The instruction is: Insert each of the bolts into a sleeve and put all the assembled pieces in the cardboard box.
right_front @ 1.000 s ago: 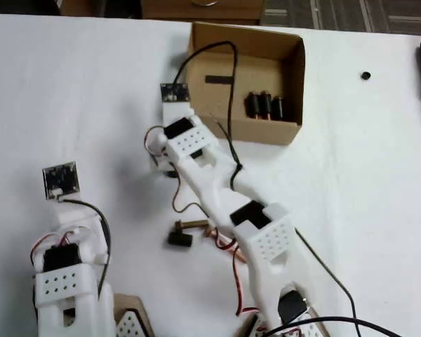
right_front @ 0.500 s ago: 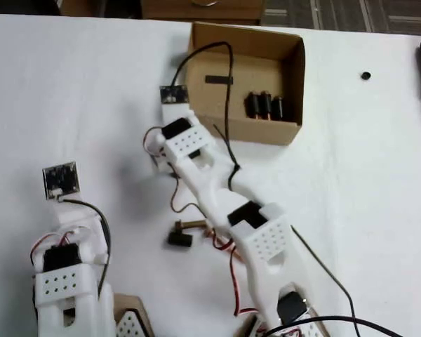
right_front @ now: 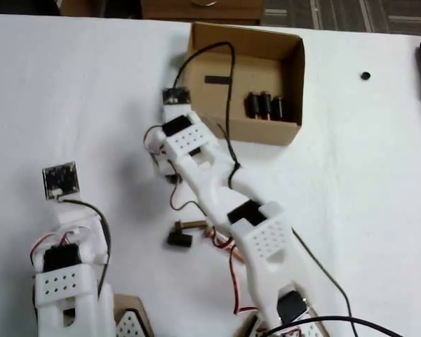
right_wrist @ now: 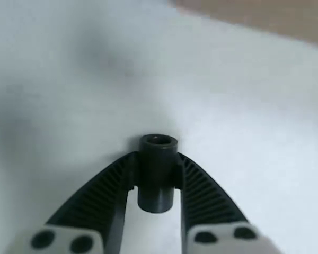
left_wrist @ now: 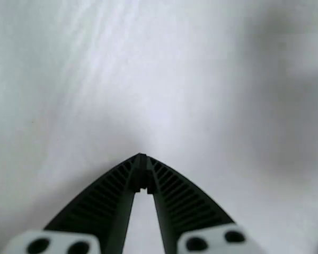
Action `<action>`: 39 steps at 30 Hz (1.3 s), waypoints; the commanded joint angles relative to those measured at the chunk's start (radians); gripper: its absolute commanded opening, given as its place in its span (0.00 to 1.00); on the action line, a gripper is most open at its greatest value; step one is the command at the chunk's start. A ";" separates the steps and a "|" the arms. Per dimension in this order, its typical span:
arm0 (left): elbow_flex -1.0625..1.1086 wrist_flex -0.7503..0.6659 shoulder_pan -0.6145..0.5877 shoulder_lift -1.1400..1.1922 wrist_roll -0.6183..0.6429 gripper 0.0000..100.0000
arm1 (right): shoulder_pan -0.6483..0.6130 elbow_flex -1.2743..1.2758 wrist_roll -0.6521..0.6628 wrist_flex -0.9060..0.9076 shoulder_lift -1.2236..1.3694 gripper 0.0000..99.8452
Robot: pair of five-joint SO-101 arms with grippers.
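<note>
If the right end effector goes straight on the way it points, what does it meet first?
Likely the bare table, with its sleeve touching first; the cardboard box lies farther off, depth unclear.

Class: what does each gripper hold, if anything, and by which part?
The right gripper clamps a black sleeve by its side walls, open end clear. The left gripper is shut on nothing.

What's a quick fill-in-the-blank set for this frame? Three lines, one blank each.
1. The right gripper is shut on a black ____.
2. The left gripper, shut above the white table, holds ____.
3. The cardboard box has ____ assembled pieces lying side by side in it.
Missing words: sleeve; nothing; three.
</note>
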 commanded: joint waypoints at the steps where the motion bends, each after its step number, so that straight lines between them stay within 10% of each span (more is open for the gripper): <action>1: -0.042 -0.008 0.025 -0.011 0.002 0.02 | 0.079 -0.164 0.000 0.113 -0.061 0.02; 12: -0.575 0.411 0.160 -0.006 0.026 0.02 | 0.361 -0.393 0.077 0.354 -0.314 0.02; 21: -0.923 0.646 0.288 -0.005 0.402 0.02 | 0.435 -0.393 0.077 0.352 -0.401 0.02; 35: -0.961 0.658 0.641 -0.006 0.787 0.02 | 0.509 -0.393 0.080 0.314 -0.400 0.02; 39: -1.061 0.591 0.664 -0.008 0.701 0.02 | 0.504 -0.393 0.157 0.288 -0.400 0.02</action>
